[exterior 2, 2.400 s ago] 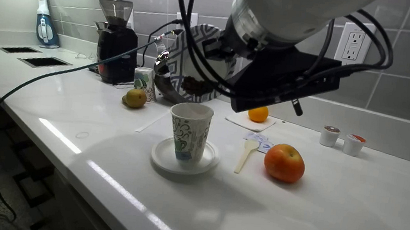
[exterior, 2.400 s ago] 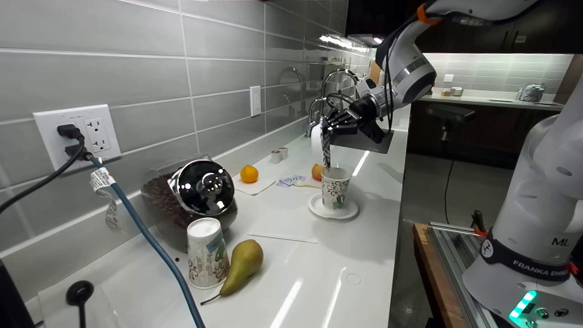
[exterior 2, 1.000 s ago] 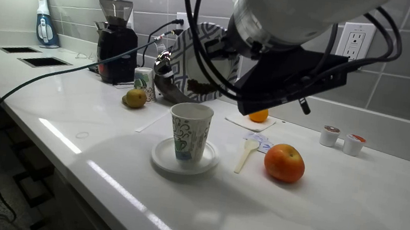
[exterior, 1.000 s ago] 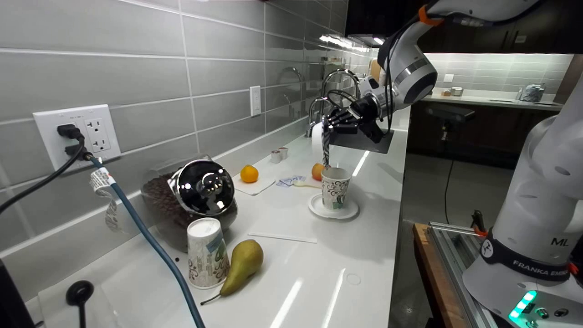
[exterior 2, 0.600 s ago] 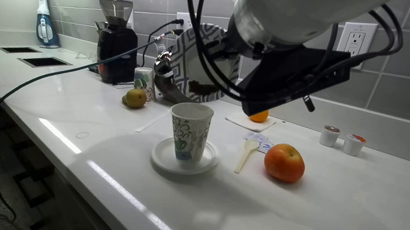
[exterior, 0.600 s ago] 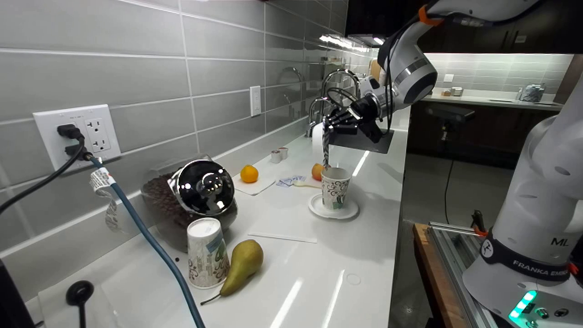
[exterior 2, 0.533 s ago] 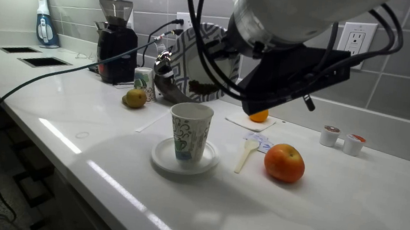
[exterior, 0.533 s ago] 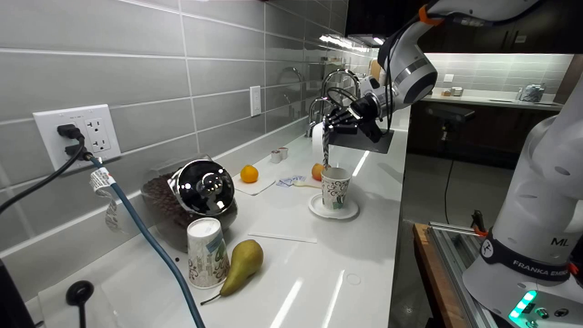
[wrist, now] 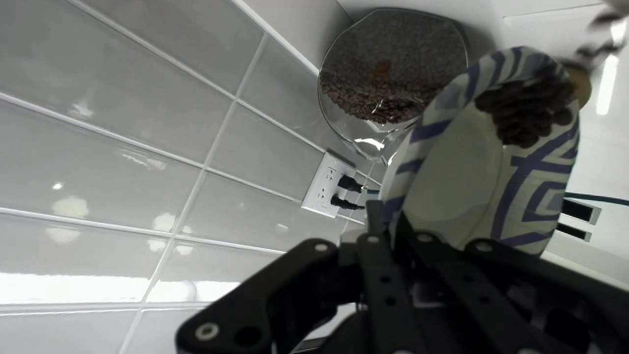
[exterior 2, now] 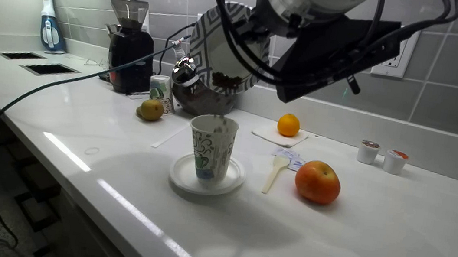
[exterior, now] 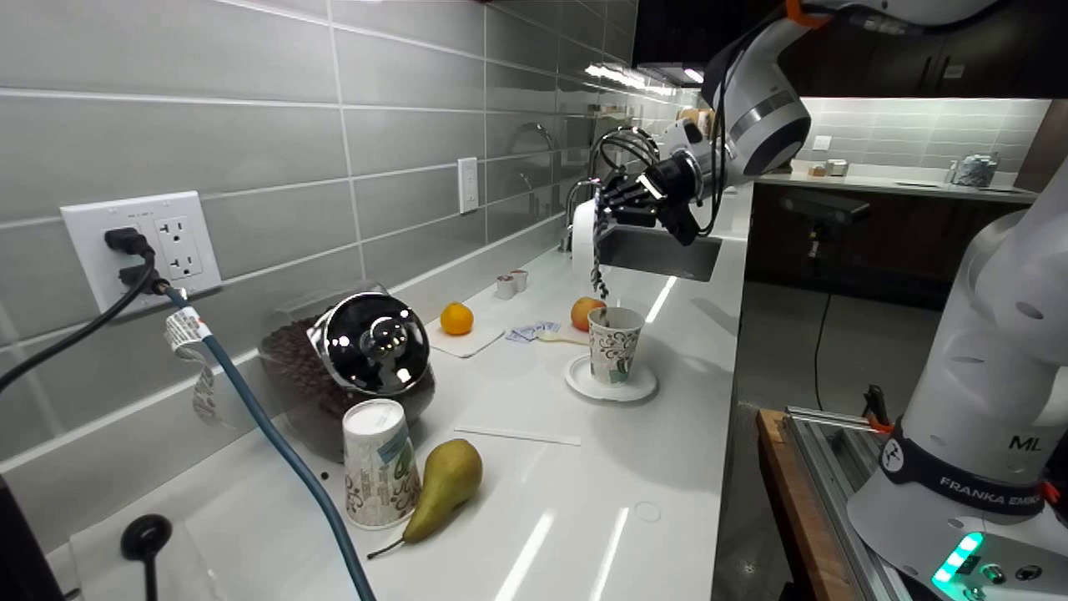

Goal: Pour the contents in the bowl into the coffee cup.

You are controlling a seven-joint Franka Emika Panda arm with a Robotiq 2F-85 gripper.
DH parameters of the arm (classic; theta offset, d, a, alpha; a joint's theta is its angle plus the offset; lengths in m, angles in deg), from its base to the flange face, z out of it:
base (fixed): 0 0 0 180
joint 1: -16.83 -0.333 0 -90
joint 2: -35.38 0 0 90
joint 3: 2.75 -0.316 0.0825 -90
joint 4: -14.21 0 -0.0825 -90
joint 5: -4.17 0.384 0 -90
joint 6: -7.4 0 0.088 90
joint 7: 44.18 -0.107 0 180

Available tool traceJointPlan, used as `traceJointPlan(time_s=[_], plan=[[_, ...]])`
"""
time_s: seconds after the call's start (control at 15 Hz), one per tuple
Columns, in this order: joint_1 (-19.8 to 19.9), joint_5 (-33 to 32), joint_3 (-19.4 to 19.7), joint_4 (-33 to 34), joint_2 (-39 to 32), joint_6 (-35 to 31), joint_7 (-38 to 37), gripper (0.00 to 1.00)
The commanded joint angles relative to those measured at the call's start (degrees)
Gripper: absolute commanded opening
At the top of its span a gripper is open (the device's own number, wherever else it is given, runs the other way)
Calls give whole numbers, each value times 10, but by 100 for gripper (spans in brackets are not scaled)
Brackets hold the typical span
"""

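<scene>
Bowl (wrist: 454, 182) pours into cup (exterior 2: 212, 148); arm base (exterior: 959, 438) reads “ML”, “FRANKA”, apparently “EMIKA”

In an exterior view, the white blue-patterned bowl (exterior 2: 221, 55) is tilted steeply at upper centre, dark beans (exterior 2: 226, 81) heaped inside its lower rim; others fall, blurred, into the swirl-printed paper cup (exterior 2: 211, 155), upright near mid-frame.

this is a kitchen. a sink (exterior: 655, 255) is set into the white counter (exterior: 576, 492) near its front edge, and a grinder (exterior 2: 130, 57) stands toward the back edge, by the tiled wall (exterior: 275, 142). dark cabinets (exterior: 884, 75) hang beyond.
</scene>
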Motion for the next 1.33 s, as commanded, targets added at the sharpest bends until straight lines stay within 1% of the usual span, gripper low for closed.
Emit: traceJointPlan(time_s=[0.0, 0.67, 0.73, 0.93, 1.27], plan=[[10, -13, -5, -6, 21, 13, 12, 1], [14, -29, -6, -7, 45, 25, 12, 1], [-16, -36, 21, -9, 53, 16, 12, 1], [-41, -56, 47, -10, 76, 15, 12, 1], [-115, -96, 118, -16, 122, -3, 12, 1]])
